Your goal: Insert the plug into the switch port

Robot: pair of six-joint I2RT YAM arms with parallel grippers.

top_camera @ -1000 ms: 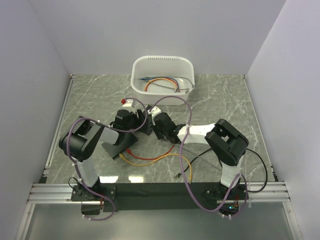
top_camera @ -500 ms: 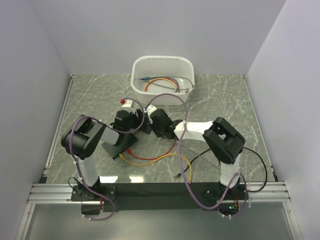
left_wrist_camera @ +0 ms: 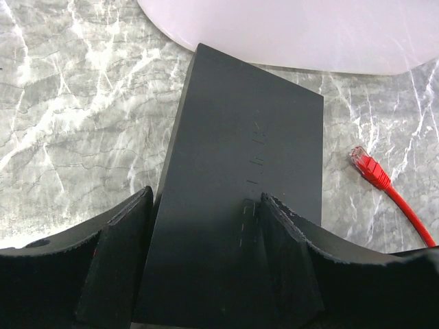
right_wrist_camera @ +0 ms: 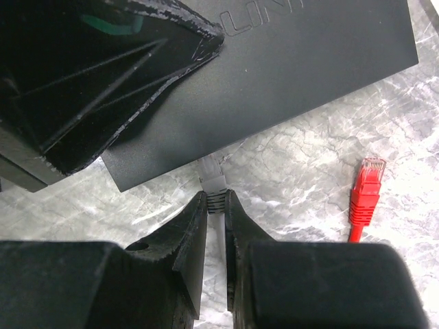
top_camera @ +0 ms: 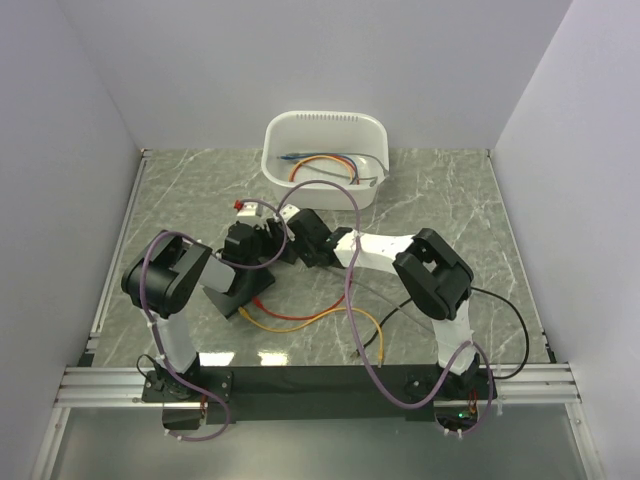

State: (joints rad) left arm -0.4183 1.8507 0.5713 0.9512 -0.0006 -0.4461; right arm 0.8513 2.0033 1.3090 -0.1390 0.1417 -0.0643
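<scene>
Entry 1: pale plug (right_wrist_camera: pixel 214 179) clenched in right gripper (right_wrist_camera: pixel 216 199) jaws, nose just ahead of them at the edge of the black switch (left_wrist_camera: pixel 240 123), which the left gripper (left_wrist_camera: pixel 206 199) jaws grasp; best handling, probably: square plug to port, push straight, switch braced.

Lab test cell, blank white walls (top_camera: pixel 330 60), marbled table (top_camera: pixel 450 200)

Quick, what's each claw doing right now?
Left claw: closed on the black switch.
Right claw: closed on the white plug, at the switch's edge.
</scene>
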